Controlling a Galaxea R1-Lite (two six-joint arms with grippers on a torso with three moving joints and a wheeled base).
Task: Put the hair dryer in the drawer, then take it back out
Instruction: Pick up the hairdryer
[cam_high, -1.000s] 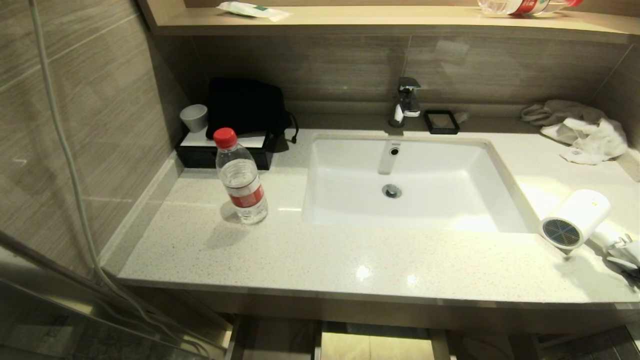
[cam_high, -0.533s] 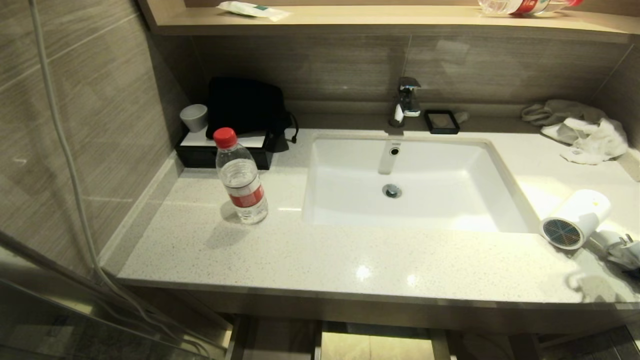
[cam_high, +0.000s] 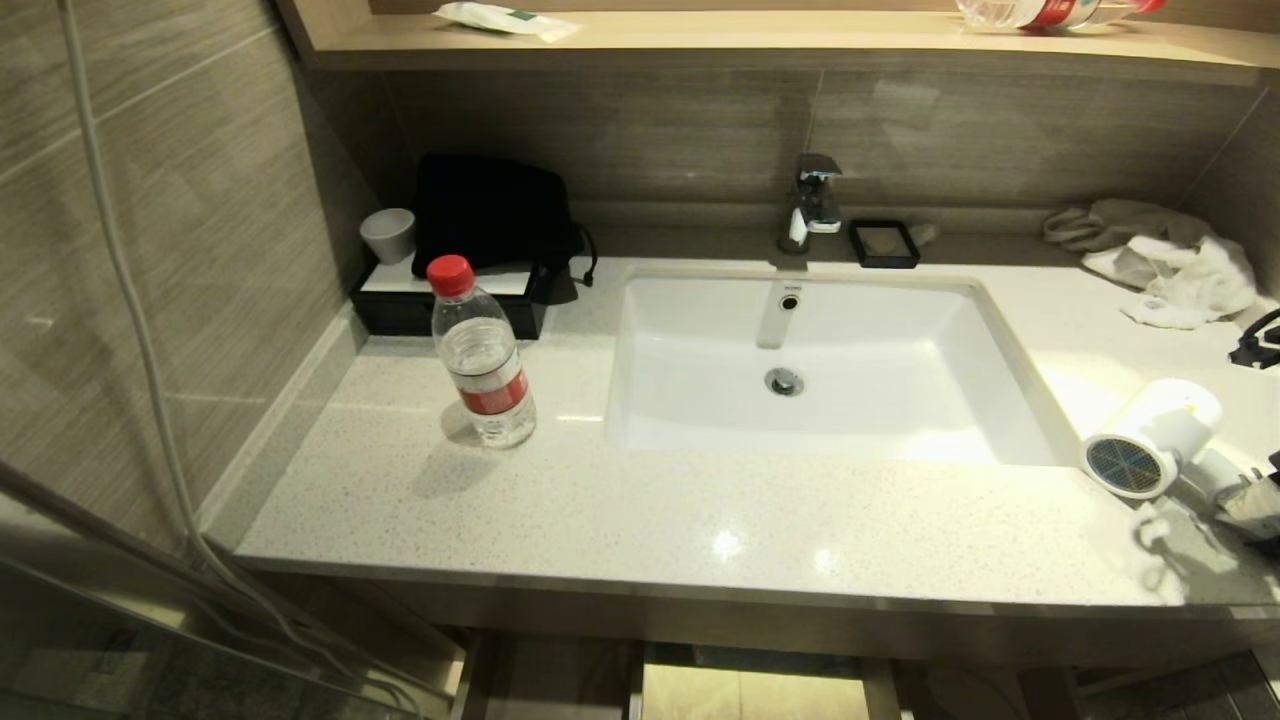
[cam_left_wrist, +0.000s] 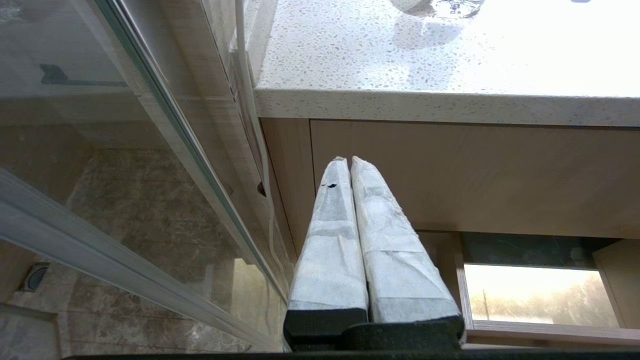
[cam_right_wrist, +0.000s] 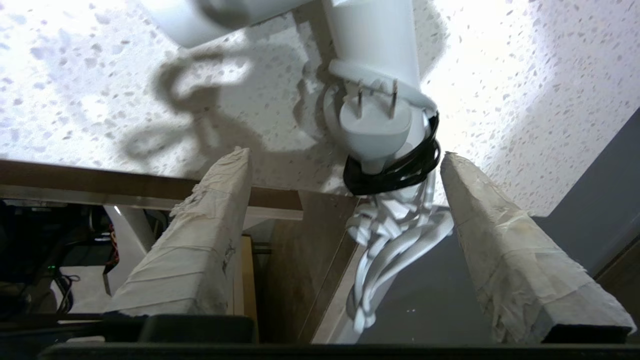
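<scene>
While the hair dryer (cam_high: 1150, 436) lies on its side on the countertop (cam_high: 640, 510), just right of the sink (cam_high: 820, 370), its mesh grille faces the front edge and its handle trails off toward the right border of the head view. From the right wrist view, the handle (cam_right_wrist: 372, 40) ends in a bundle of white cord (cam_right_wrist: 390, 240) bound by a black tie, with the plug (cam_right_wrist: 372, 125) tucked against it, and the loops spill past the counter's front edge. Either side of that bundle stand the taped fingers (cam_right_wrist: 200, 240) of the right gripper (cam_right_wrist: 345, 155), spread well apart and clamped on nothing; the cord sits between them, untouched as far as I can see.

Below the counter, a strip of pale wood (cam_high: 750, 690) shows at the bottom of the head view, and I can't tell from here whether the drawer is pulled out or shut. Down on the other side, the left gripper (cam_left_wrist: 346, 160) is parked beside the vanity front, fingers pressed together, holding nothing.

My read: with the dryer resting on the counter and the jaws wide, this is either a release or the moment before a grasp, and these views alone won't settle which. If it's a pick-up, the next move calls for closing on the slim handle rather than the loose cord, which would slip and let the barrel swing.
</scene>
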